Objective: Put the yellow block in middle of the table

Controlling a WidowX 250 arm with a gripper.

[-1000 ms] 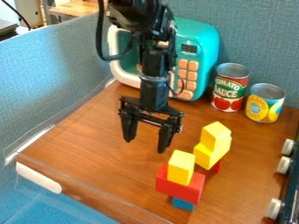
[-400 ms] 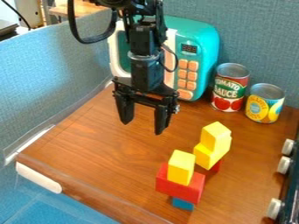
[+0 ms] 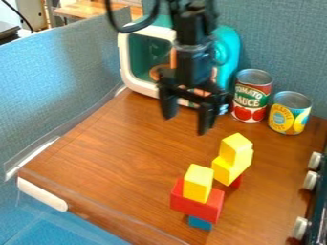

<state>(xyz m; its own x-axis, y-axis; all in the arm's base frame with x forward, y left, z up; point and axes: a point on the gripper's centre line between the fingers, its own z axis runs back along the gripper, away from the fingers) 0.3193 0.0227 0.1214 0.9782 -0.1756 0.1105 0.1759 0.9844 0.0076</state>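
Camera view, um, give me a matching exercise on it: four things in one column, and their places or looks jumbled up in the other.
1. Front yellow block
2. Pincer
3. Blue block
4. Toy microwave

A. Beneath the front red block
B. Teal and white, at the back
C. Open, above the table
D. On top of the front red block

Pairs: 1-D, 2-C, 3-A, 4-B

You're reading "TOMATO SAUCE" on the tomato sauce can (image 3: 251,95); the pineapple can (image 3: 290,114) is bearing unclear lettering.
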